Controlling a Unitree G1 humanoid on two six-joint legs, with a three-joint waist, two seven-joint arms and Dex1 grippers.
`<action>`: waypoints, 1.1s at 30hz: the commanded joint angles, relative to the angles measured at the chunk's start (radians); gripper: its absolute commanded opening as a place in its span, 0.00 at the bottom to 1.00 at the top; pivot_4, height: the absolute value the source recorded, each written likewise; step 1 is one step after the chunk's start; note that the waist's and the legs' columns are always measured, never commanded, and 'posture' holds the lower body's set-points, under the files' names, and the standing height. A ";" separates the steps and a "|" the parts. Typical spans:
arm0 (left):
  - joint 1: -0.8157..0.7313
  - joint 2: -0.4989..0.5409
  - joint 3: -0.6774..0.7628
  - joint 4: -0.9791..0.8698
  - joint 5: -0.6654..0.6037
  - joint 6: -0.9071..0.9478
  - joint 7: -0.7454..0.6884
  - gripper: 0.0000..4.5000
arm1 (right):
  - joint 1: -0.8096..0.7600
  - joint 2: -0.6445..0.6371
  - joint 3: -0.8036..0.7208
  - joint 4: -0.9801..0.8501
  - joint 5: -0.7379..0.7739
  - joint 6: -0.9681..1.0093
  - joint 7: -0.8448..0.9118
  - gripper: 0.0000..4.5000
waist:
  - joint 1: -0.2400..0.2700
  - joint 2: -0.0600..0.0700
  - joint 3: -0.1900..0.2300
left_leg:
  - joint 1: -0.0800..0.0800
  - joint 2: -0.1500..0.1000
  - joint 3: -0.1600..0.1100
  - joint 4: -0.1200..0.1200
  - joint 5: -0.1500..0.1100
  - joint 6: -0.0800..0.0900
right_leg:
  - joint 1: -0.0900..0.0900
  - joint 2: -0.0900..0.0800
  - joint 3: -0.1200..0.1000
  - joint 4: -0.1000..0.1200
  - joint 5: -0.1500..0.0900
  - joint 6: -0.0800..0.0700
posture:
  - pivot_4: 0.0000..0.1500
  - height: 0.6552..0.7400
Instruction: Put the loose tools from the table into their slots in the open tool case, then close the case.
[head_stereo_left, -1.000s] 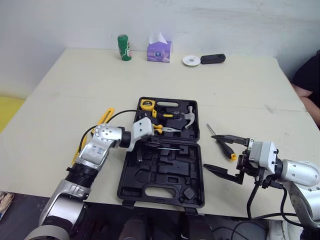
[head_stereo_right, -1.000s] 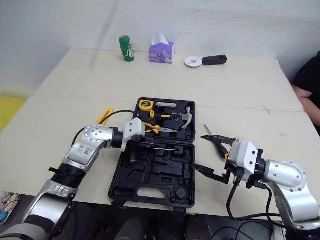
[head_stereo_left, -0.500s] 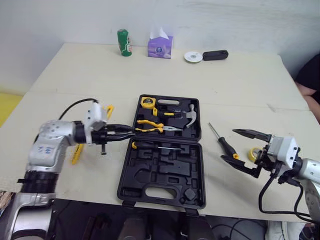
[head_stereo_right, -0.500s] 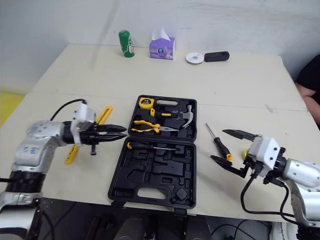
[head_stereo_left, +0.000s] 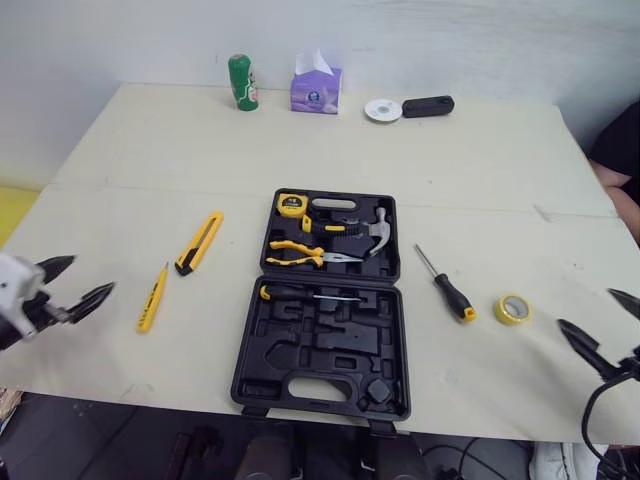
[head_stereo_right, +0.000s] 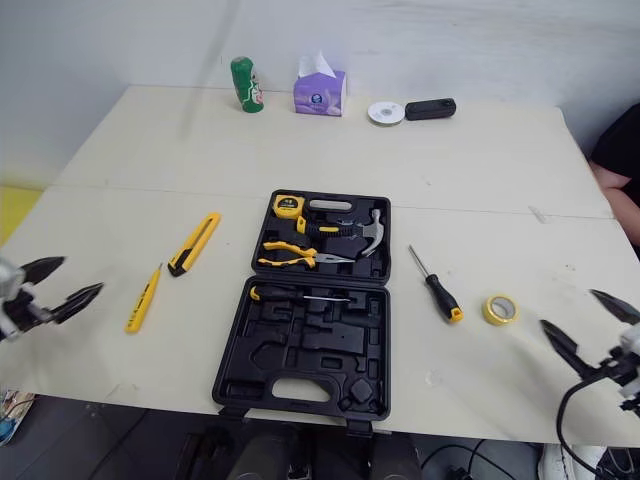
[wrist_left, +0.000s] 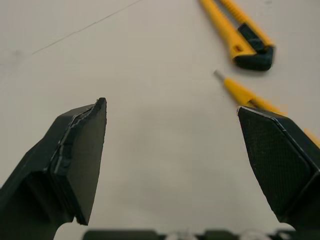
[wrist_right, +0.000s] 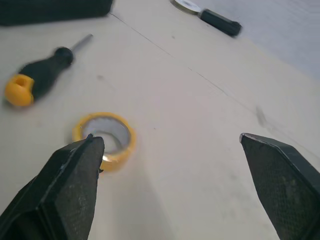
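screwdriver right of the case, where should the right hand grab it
Take the screwdriver by its thick black handle, coming straight down with the open right hand, closing across it: it lies flat on the table, thin shaft pointing away.

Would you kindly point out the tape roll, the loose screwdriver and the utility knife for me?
tape roll (head_stereo_left: 512, 318): left eye view, yellow outer wall.
screwdriver (head_stereo_left: 452, 295): left eye view, black handle.
utility knife (head_stereo_left: 200, 242): left eye view, middle of yellow body.
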 joint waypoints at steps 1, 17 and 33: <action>0.066 0.035 0.150 0.085 -0.056 -0.008 0.086 0.98 | 0.048 0.006 -0.086 0.114 -0.008 -0.086 -0.073 1.00 | -0.006 0.000 0.000 | 0.000 0.000 0.000 -0.001 0.000 0.000 | 0.000 0.000 0.000 0.000 0.000 0.000 | 1.00 1.00; 0.101 0.038 0.256 0.269 -0.144 -0.025 0.174 0.98 | 0.176 0.066 -0.131 0.355 -0.038 -0.259 -0.345 1.00 | -0.014 0.000 -0.001 | 0.002 0.000 0.002 -0.002 0.002 -0.006 | -0.003 -0.001 0.005 0.003 -0.001 -0.002 | 1.00 1.00; -0.074 -0.040 0.023 -0.103 -0.163 0.078 0.033 0.98 | 0.021 0.071 0.000 0.058 0.089 -0.008 -0.208 1.00 | -0.013 -0.001 -0.002 | 0.001 0.000 0.009 -0.002 0.003 -0.006 | -0.010 0.000 0.012 0.011 -0.001 -0.002 | 1.00 1.00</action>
